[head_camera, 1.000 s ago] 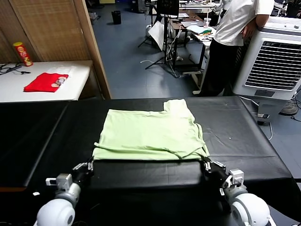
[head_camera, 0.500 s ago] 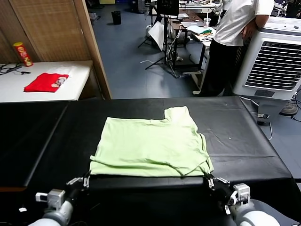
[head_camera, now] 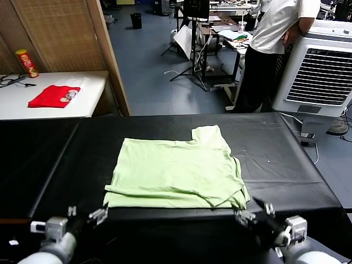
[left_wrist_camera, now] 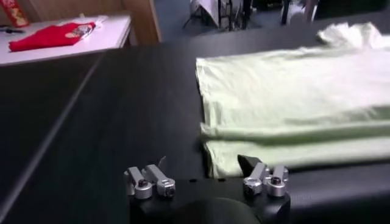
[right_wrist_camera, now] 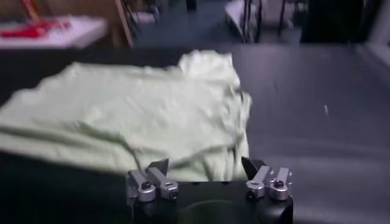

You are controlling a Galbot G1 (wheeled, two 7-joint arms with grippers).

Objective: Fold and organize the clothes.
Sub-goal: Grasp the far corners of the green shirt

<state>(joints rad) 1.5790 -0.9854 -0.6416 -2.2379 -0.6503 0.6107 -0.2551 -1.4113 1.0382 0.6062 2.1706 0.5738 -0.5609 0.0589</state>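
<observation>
Hovering at the near edge of the black table [head_camera: 286, 165], my left gripper [head_camera: 88, 215] and right gripper [head_camera: 253, 212] both stand with jaws spread, empty, just off the hem corners of the pale green T-shirt [head_camera: 176, 168]. It lies folded once, mid-table, its doubled near hem close to the table's near edge. Risks: a fingertip could snag the loose right corner and drag the fold open; the bunched far sleeve [head_camera: 208, 133] may skew the next fold.

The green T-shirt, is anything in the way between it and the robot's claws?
No. Only bare black table lies between the T-shirt and both open claws, left and right, which sit just off its near corners.
</observation>
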